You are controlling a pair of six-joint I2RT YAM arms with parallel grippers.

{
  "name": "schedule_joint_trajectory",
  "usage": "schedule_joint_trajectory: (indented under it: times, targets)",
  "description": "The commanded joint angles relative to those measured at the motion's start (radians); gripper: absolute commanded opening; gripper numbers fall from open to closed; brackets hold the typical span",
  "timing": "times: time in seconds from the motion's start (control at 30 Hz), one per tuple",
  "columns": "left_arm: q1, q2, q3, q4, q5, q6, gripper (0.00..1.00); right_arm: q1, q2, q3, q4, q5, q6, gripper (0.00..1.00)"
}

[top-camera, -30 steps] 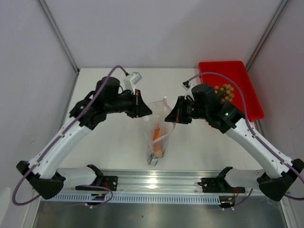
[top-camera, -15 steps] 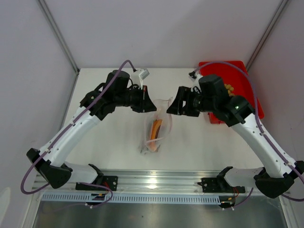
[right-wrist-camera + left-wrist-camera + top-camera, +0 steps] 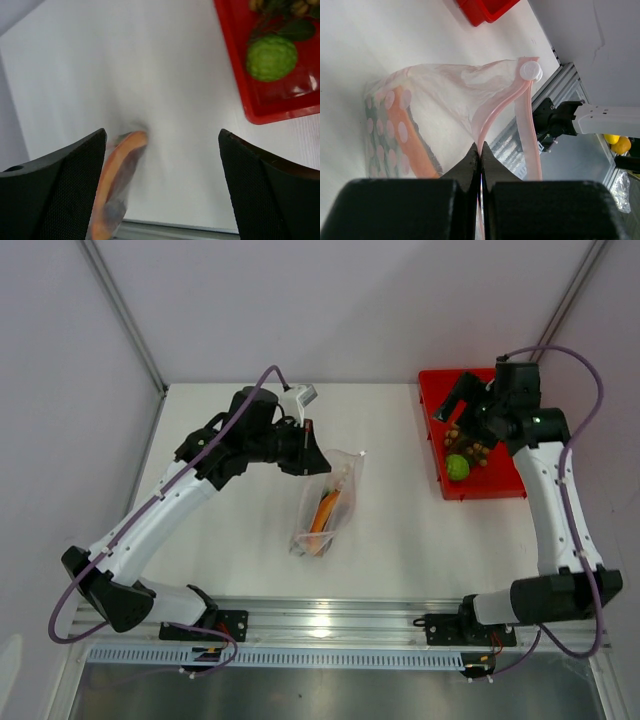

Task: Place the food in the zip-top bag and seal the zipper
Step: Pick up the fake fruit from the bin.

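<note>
1. Left hand (image 3: pixel 480 159) is clenched on the zipper (image 3: pixel 502 107), holding up the mouth of the zip-top bag (image 3: pixel 325 502) on the desk (image 3: pixel 400 530).
2. Right hand (image 3: pixel 162 145) hangs released by the red tray (image 3: pixel 500 485), grasping nothing.
3. Small green fruit (image 3: pixel 457 467) and tan fruit bunch (image 3: pixel 470 435) lie in the tray; an orange piece (image 3: pixel 322 512) is inside the bag.

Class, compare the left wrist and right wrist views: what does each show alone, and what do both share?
Only the left wrist view: the left gripper shut on the zipper, which ends in a white tab. Only the right wrist view: the open right gripper and the small green round fruit. Both: the red tray, the zip-top bag and the orange piece inside it.
</note>
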Motion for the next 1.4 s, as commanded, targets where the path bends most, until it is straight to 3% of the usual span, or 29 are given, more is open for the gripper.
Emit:
schedule_joint_trajectory:
  times: [0.0, 0.2, 0.6, 0.9, 0.93, 1.03, 1.07, 1.17, 1.23, 1.27, 1.37]
  targets:
    - [0.004, -0.009, 0.017, 0.056, 0.031, 0.009, 0.01, -0.065, 0.094, -0.107, 0.13, 0.108, 0.005, 0.92]
    - [0.003, -0.004, -0.014, 0.068, 0.052, 0.01, 0.01, -0.149, 0.269, -0.154, 0.327, 0.131, 0.051, 0.86]
    - [0.004, 0.017, -0.032, 0.074, 0.064, 0.015, 0.01, -0.203, 0.654, 0.012, 0.351, 0.175, 0.046, 0.81]
    - [0.003, 0.049, -0.024, 0.076, 0.075, 0.013, 0.01, -0.248, 0.803, 0.118, 0.391, 0.137, 0.049, 0.7]
    - [0.004, 0.056, -0.023, 0.076, 0.075, 0.012, 0.01, -0.249, 0.818, 0.129, 0.391, 0.131, 0.051, 0.68]
    - [0.004, 0.065, -0.021, 0.079, 0.081, 0.007, 0.0, -0.257, 0.867, 0.165, 0.391, 0.091, 0.055, 0.45]
    - [0.004, 0.069, -0.018, 0.079, 0.081, 0.009, 0.01, -0.26, 0.882, 0.178, 0.39, 0.082, 0.057, 0.33]
    - [0.004, 0.069, -0.014, 0.071, 0.074, 0.009, 0.01, -0.263, 0.884, 0.181, 0.396, 0.065, 0.061, 0.15]
    - [0.003, 0.069, -0.008, 0.066, 0.071, 0.012, 0.01, -0.265, 0.866, 0.176, 0.414, 0.057, 0.048, 0.09]
    - [0.004, 0.068, -0.006, 0.063, 0.069, 0.013, 0.01, -0.265, 0.86, 0.179, 0.414, 0.056, 0.042, 0.0]
    - [0.004, 0.065, -0.006, 0.059, 0.069, 0.013, 0.01, -0.272, 0.826, 0.187, 0.416, 0.031, 0.028, 0.0]
